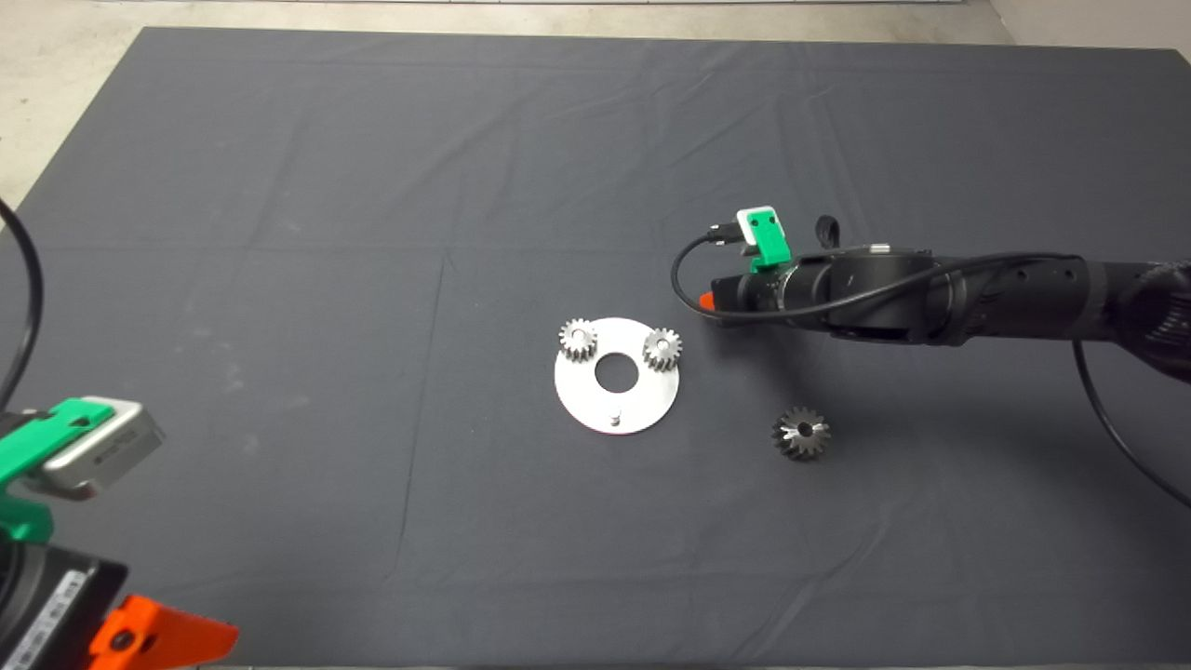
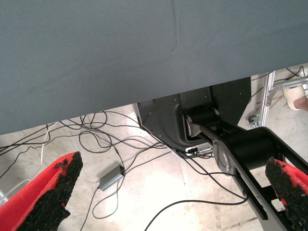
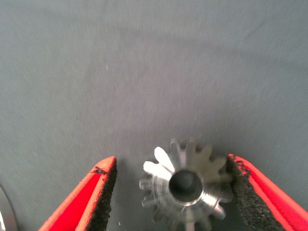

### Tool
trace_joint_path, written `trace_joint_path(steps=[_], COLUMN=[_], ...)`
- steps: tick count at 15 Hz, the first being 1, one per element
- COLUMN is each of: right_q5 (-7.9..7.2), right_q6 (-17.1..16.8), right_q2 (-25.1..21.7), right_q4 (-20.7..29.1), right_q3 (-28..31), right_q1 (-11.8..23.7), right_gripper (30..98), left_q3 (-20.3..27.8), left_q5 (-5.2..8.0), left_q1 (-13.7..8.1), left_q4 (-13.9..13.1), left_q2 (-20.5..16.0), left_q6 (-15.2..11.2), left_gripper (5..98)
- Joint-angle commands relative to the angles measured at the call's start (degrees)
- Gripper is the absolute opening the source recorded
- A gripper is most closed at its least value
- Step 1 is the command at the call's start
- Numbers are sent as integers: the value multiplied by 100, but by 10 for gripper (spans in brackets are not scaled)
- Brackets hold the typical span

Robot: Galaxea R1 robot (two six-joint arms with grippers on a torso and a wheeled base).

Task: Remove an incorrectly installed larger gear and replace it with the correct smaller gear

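Nearest, the left end effector (image 2: 175, 171) waits at the surface's (image 1: 279, 521) front corner, spread wide and empty. The larger gear (image 1: 800, 433) lies on the mat beside the plate (image 1: 582, 395). The right end effector (image 3: 171, 164) straddles it, open, one pad nearly on the teeth and the other clear. I would centre first, close across the teeth, and lift level.

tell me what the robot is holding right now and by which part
Nothing is clamped. The right gripper has its jaws open around the larger gear, only one touching its teeth. The left gripper is empty.
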Motion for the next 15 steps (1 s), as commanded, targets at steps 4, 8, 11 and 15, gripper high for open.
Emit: trace_joint_path(steps=[4, 8, 11, 15], right_q5=[14, 14, 14, 14], right_q6=[29, 2, 2, -15], right_q2=[-14, -5, -5, -2], right_q4=[-122, -128, -122, -122], right_q3=[3, -47, -158, -150], right_q1=[60, 60, 42, 42], right_gripper=[554, 509, 472, 441], left_q3=[81, 81, 81, 81], left_q5=[-5, -5, -5, -5], left_q1=[-45, -45, -45, -45], left_q4=[-103, -103, -103, -103], left_q2=[0, 0, 0, 0], left_q6=[0, 0, 0, 0], left_gripper=[976, 976, 976, 976])
